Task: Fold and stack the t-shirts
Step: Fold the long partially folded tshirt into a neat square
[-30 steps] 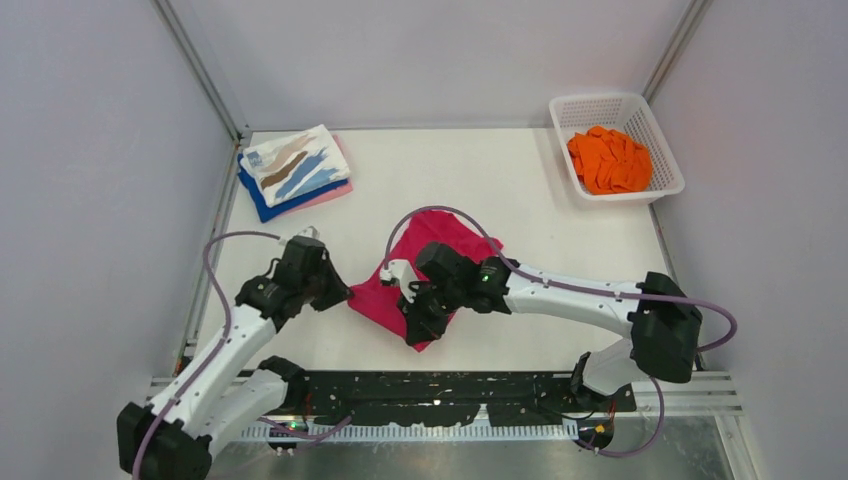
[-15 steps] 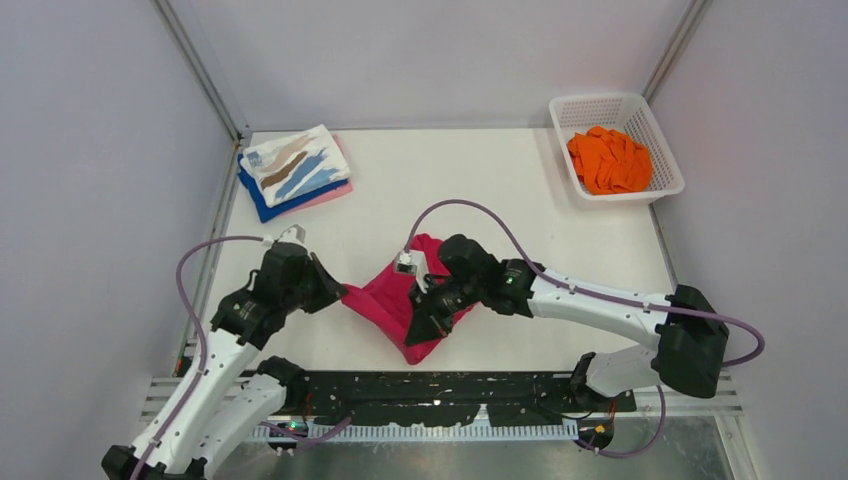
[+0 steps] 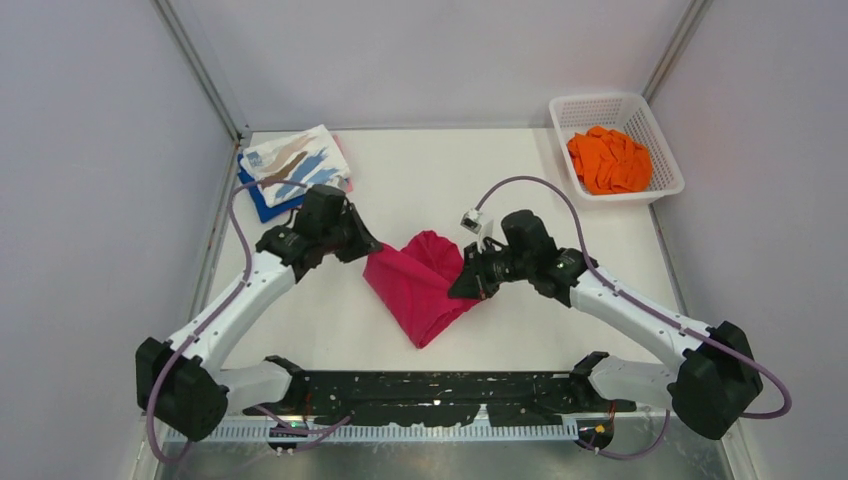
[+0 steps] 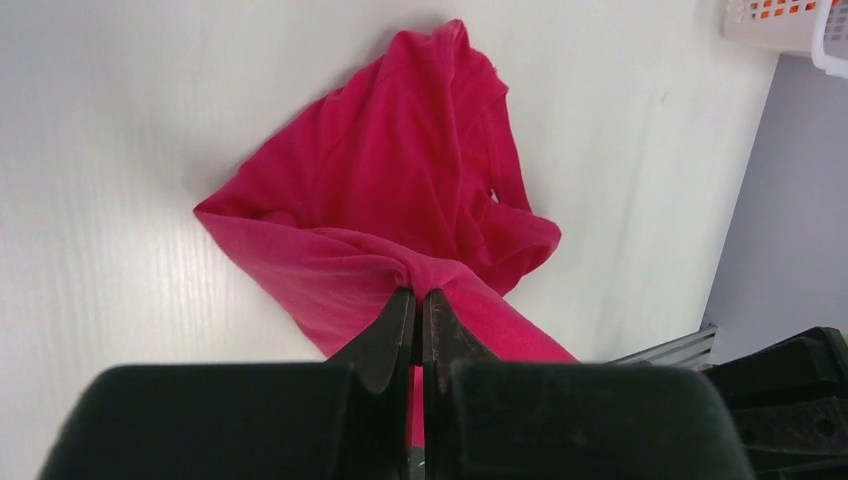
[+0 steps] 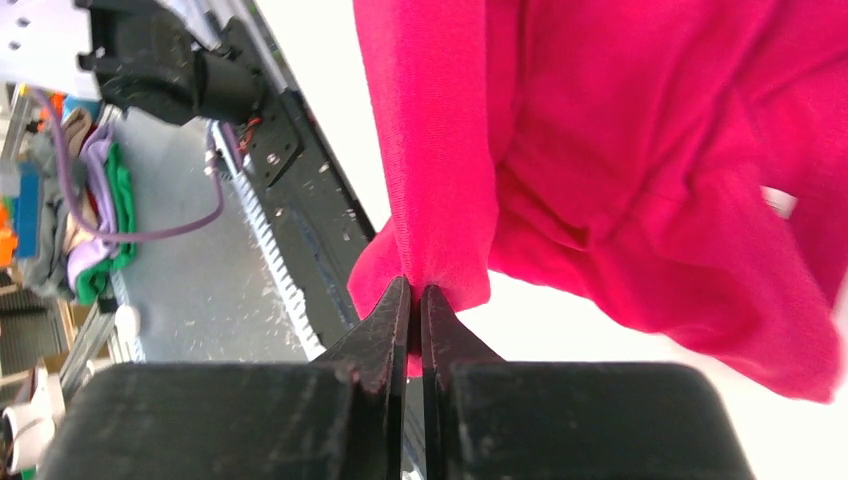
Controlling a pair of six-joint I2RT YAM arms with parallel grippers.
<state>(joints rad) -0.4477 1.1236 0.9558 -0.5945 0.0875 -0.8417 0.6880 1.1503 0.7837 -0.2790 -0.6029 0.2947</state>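
Magenta t-shirt slung between tools over worktop centre, lower tip toward near edge. Left tool clamped on one edge, right tool on opposite. Cloth light, limp, sagging; grip hems, pull taut.

I see a white plastic lattice basket sitting in the far right corner of the white table, near the grey wall. A black perforated rail runs along the near edge.
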